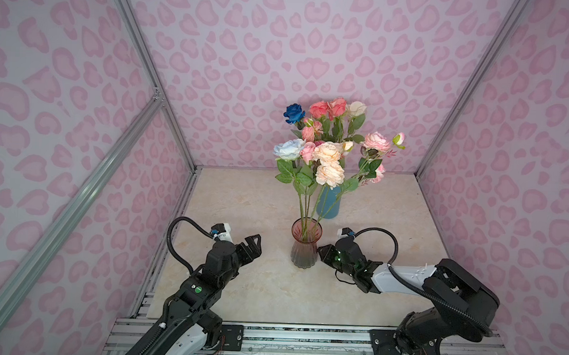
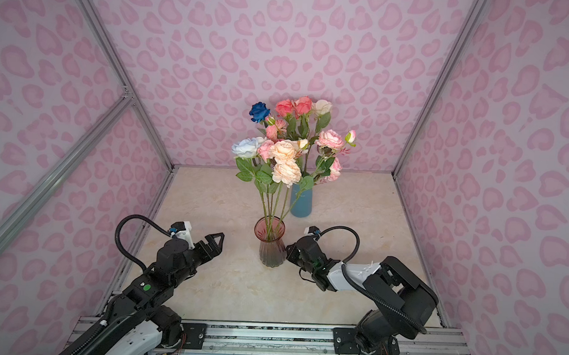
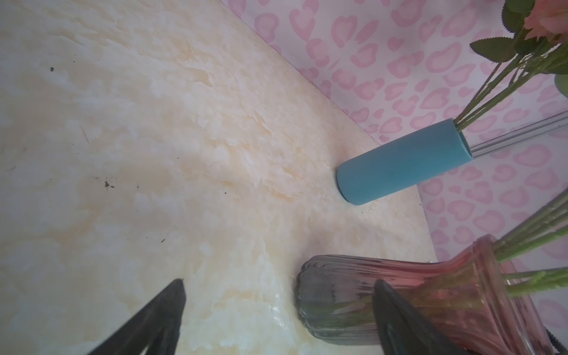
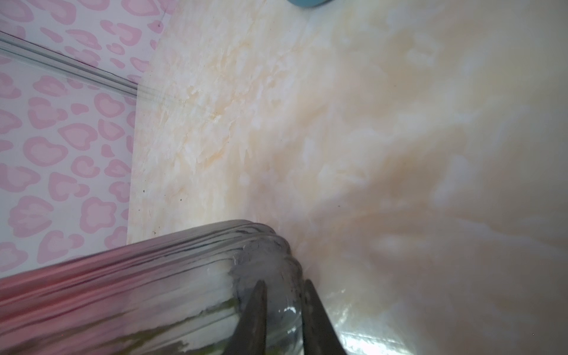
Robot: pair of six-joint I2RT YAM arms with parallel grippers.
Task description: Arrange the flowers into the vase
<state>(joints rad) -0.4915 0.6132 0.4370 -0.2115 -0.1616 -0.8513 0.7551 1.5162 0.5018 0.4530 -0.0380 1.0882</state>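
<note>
The flowers stand in two vases in both top views. A smoky pink ribbed glass vase [image 1: 305, 251] [image 2: 272, 250] at mid-table holds several stems. Their blooms include a pale blue rose [image 1: 289, 149] and peach blooms [image 1: 327, 152]. Behind it a blue vase [image 1: 328, 205] [image 2: 301, 202] carries the deep blue rose [image 1: 294, 112], coral roses [image 1: 327, 109] and a cream one [image 1: 357, 108]. My left gripper [image 1: 255, 246] [image 3: 278, 281] is wide open and empty, left of the glass vase [image 3: 338, 292]. My right gripper [image 1: 321, 252] [image 4: 284, 281] sits against the glass vase's lower right side [image 4: 153, 276], jaws a narrow gap apart, nothing between them.
The table is a cream marble-look top [image 1: 239, 281] walled by pink heart-patterned panels on three sides, with metal frame posts [image 1: 179, 131] at the back corners. A metal rail [image 1: 302, 337] runs along the front edge under both arm bases.
</note>
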